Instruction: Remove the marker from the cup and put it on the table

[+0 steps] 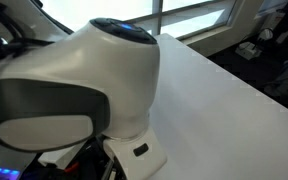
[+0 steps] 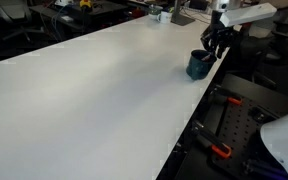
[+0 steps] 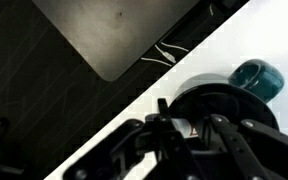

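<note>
The cup (image 2: 198, 66), dark teal with a dark rim, stands on the white table (image 2: 94, 90) close to its edge. In the wrist view it (image 3: 259, 80) sits just beyond my fingers. My gripper (image 2: 216, 45) hangs right beside and slightly above the cup. In the wrist view the fingers (image 3: 187, 125) are drawn together on a short pale barrel with a red mark, the marker (image 3: 183, 128). The marker is hidden behind the arm in one exterior view and shows as a small pale piece at the cup's mouth in the other.
The arm's white body (image 1: 94, 80) blocks most of an exterior view. Past the table edge beside the cup stands dark equipment with red clamps (image 2: 224, 130). Clutter sits at the table's far end (image 2: 164, 12). A black round shape (image 3: 224, 100) lies under the fingers.
</note>
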Controlling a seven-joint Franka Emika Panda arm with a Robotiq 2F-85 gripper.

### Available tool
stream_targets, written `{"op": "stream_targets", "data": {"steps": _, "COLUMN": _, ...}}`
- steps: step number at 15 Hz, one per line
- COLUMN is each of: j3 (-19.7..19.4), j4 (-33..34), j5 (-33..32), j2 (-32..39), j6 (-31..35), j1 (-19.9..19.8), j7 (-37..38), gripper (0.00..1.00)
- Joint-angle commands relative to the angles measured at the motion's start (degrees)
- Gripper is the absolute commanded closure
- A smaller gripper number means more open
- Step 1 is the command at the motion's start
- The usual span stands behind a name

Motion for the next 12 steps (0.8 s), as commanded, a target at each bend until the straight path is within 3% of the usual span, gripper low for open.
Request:
{"op": "stream_targets", "data": {"steps": 1, "j3": -0.67, "j4": -0.59, "j5": 1.08, "j2": -0.45, "j6": -0.73, "j1": -0.32, "j7": -3.69, "gripper": 0.99}}
{"op": "stream_targets", "data": {"steps": 6, "j3": -0.9, "j4": -0.28, "j5": 1.0, "j2": -0.71, "j6": -0.93, "j1": -0.42, "j7": -4.61, "gripper": 1.0}}
{"op": "stream_targets", "data": {"steps": 7, "j3": -0.79, "j4": -0.28, "j5": 0.72, "j2": -1.14, "j6": -1.27, "j1": -0.34, "j7": -4.36, "gripper": 0.74}}
{"op": "stream_targets", "data": {"steps": 9, "j3": -0.46, "j4": -0.29, "j5": 1.4, "j2": -2.31, "j6": -1.64, "j1": 0.04, "j7": -4.83, "gripper": 0.66}}
{"op": "stream_targets", "data": {"steps": 12, "j3": 0.47, "j4": -0.72, "j5": 1.15, "j2": -5.12, "j6": -3.43, "j1": 0.69, "j7": -4.06, "gripper": 0.44}}
